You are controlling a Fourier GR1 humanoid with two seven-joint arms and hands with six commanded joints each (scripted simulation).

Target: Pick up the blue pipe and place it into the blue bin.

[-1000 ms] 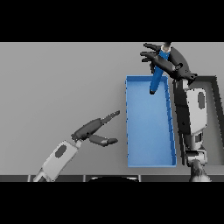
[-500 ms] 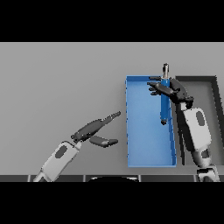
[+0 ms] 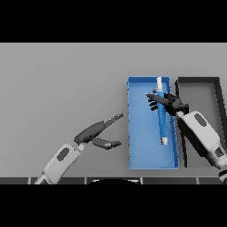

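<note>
White and grey arm shells, dark joints; left robot hand (image 3: 98, 134) and right robot hand (image 3: 170, 103) dark, slim-fingered

The tabletop (image 3: 62, 80) looks matt, smooth and grey. The blue bin (image 3: 142, 155) has a flat, plastic-like finish without shine. The blue pipe (image 3: 162, 124) looks smooth with pale ends. The dark tray (image 3: 197, 86) beside it is matt.

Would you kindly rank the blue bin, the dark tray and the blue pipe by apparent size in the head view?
1. Blue bin, largest.
2. Dark tray, partly hidden by the right arm, so unsure.
3. Blue pipe, smallest.
</note>
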